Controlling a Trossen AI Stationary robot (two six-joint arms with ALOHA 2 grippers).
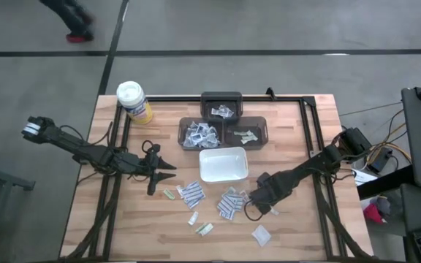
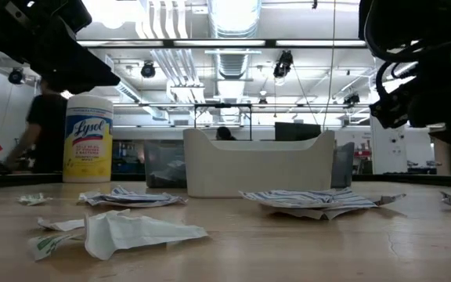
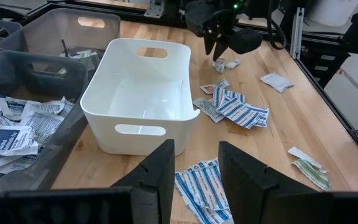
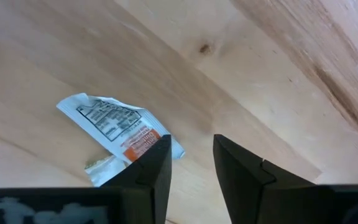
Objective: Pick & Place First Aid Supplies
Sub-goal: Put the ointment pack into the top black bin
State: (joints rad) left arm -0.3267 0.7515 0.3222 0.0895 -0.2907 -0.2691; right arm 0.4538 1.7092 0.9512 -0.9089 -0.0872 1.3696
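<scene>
Two grippers seen w/ fingers parted, empty. Right gripper (image 4: 191, 163) is poised over a packet (image 4: 118, 130); flat packet could be missed or pushed away.

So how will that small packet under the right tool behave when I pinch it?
The small packet looks thin and crinkled, so probably floppy and very light. It lies flat on the wooden table, so the open right tool may slide it rather than lift it.

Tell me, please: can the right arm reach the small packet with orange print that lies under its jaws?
Probably yes. The right gripper hangs open just above the packet, which lies on the table touching another small packet, with nothing between them.
</scene>
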